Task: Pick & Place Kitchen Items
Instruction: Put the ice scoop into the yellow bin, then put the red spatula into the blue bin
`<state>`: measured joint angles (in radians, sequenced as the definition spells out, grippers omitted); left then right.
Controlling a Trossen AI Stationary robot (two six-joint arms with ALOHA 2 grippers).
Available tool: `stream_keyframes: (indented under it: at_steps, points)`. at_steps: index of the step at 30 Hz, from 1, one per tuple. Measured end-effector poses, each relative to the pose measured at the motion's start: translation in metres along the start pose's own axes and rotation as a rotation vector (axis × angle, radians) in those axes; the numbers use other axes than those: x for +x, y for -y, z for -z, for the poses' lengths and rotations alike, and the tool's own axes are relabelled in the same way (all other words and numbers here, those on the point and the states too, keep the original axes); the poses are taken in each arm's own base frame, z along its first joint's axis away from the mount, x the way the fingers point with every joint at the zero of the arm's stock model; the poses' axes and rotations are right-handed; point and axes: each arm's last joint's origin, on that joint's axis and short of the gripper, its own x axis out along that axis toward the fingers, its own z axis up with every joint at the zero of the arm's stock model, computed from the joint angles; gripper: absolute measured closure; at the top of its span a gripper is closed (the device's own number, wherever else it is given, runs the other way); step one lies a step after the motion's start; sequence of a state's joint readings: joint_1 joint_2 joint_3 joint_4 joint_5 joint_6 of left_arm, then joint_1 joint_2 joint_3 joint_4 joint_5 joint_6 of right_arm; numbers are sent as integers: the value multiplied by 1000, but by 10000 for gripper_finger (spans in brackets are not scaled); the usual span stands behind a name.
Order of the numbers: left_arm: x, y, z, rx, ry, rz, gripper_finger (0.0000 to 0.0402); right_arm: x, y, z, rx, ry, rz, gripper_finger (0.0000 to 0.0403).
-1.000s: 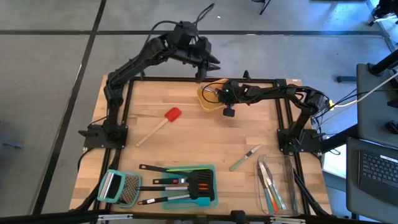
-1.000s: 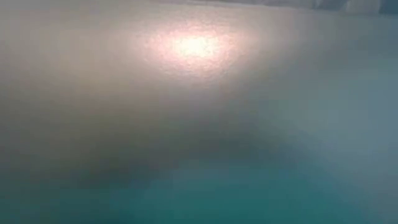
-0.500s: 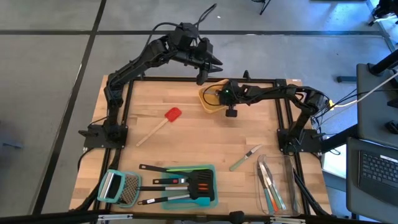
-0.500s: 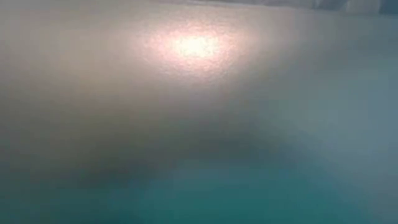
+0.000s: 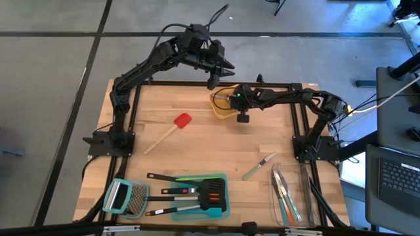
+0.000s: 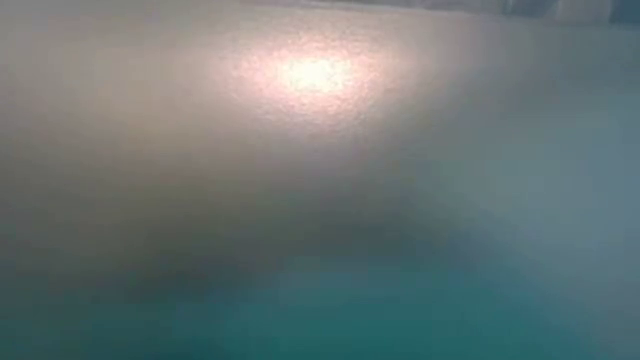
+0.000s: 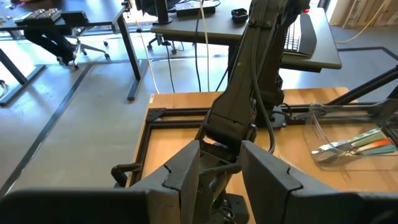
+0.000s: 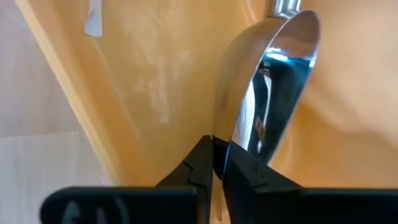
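My right gripper [image 8: 219, 163] reaches down into the orange container [image 5: 223, 105] at the table's far middle. It is shut on a silver spoon [image 8: 267, 81], whose neck leaves the wrist picture. My left gripper [image 7: 221, 180] hangs open and holds nothing, high over the far edge [image 5: 211, 81], above the container. A red spatula with a wooden handle [image 5: 172, 128] lies flat on the table's left half. A green-handled utensil [image 5: 258, 167] lies at the right front. The low view shows only blur. My right gripper pinches the side rim of the spoon's bowl [image 8: 222, 140] between its two fingers [image 8: 200, 163]. It comes slanting down from the table's right. The bowl stands on edge inside the orange container. Whether it rests on the container's floor is hidden.
A teal tray [image 5: 222, 208] with black turners sits at the near edge, with a grater with a light-blue handle [image 5: 125, 198] to its left. A clear container of cutlery [image 5: 292, 193] stands at the near right. A black frame [image 5: 298, 131] borders the wooden table.
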<state>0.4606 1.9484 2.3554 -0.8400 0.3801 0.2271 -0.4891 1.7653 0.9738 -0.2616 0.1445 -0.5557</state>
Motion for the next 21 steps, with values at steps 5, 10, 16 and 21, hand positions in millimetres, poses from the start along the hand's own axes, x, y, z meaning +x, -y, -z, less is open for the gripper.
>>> stream_keyframes:
  at_steps: [5,10,16,21]
  points:
    - [0,0,1,-1,-6,1,290,-1,1,-3,3,18,-10,362]
    - [0,0,1,-2,-11,3,290,-2,3,-6,30,28,-4,338]
    - [0,0,1,-3,-15,4,290,-2,3,-5,71,28,-5,285]
    - [0,0,1,-3,-15,3,290,-2,2,-7,73,35,4,237]
